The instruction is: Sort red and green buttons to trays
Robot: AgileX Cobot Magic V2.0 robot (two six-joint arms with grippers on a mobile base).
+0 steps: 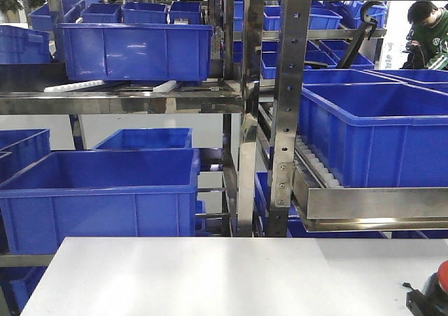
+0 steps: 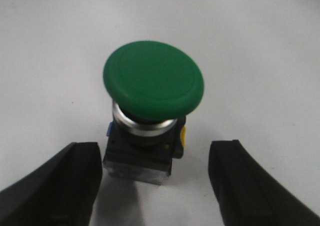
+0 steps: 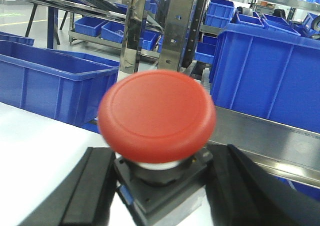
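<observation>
**Both claws on their buttons: grab the block, not the cap**

The left gripper (image 2: 155, 153) is spread wide. One black finger (image 2: 55, 186) sits just beside the base and the other is well apart from it. Between them the green button (image 2: 153, 78) stands upright on the white bench (image 1: 210, 274). That close-up shows no edge, so I can't say where on the bench it is.

The right gripper (image 3: 165, 158) has its fingers snug to either side of the red button (image 3: 157, 116). The shot is blurry though, so I honestly can't tell if it's clamped or just bracketing it. In the front view that button is at the picture's right edge, by the bottom corner.

My take on handling: these look small, light and rigid. The caps are smooth, domed and wider than the base, so pinching there would probably slip. The square black block underneath has flat sides, which is where I'd take hold, low and square. They look top-heavy, so an off-centre nudge could tip one.

Blue crates (image 1: 98, 190) on the steel rack (image 1: 287, 85) fill the background. No trays show in any view.
</observation>
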